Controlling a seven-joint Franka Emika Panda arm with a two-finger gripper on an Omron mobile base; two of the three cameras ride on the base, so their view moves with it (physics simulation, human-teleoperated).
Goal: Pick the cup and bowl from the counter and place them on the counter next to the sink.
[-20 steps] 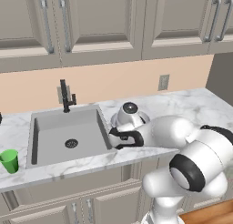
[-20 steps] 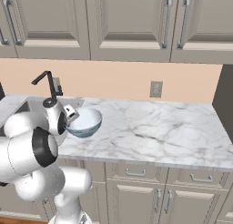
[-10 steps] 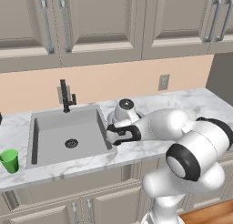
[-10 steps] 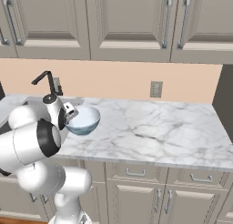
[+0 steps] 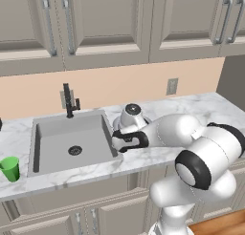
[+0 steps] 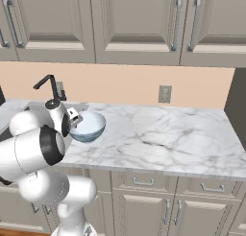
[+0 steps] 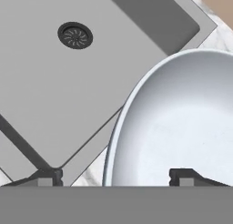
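The pale blue-white bowl (image 6: 89,125) sits on the marble counter (image 6: 158,134) just right of the sink (image 5: 72,138). My gripper (image 7: 116,177) hangs over the bowl's (image 7: 182,127) left rim, one fingertip outside the rim and the other over the inside. The jaws stand wide apart and touch nothing. In the left base view the gripper (image 5: 125,142) is low at the sink's right edge, and my arm hides most of the bowl. The green cup (image 5: 9,168) stands upright on the counter at the front left of the sink, far from the gripper.
A slim black faucet (image 5: 69,99) rises behind the sink basin (image 7: 68,82), which has a round drain (image 7: 75,35). A wall outlet (image 6: 165,93) is above the long marble stretch to the right of the bowl. Cabinets hang overhead.
The jaws have opened and let go of the bowl's rim. The bowl still rests on the counter beside the sink.
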